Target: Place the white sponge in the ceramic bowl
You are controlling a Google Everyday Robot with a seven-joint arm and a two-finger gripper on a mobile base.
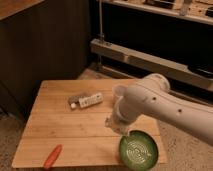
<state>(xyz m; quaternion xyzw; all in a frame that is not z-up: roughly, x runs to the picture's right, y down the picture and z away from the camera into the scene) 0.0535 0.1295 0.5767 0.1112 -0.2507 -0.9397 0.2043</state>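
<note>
The ceramic bowl (138,149) is green with a dark rim and a pale line pattern. It sits at the front right corner of the wooden table (60,130). My gripper (116,125) hangs at the end of the white arm, well above the table and beside the bowl's upper left rim. The white sponge does not show on the table. It is hidden, and the gripper's lower end is in view.
A long white-and-grey bar-shaped object (86,101) lies at the table's middle back. An orange-red carrot-like object (52,156) lies at the front left. A small white cup (119,92) peeks out behind the arm. Dark shelving stands behind the table.
</note>
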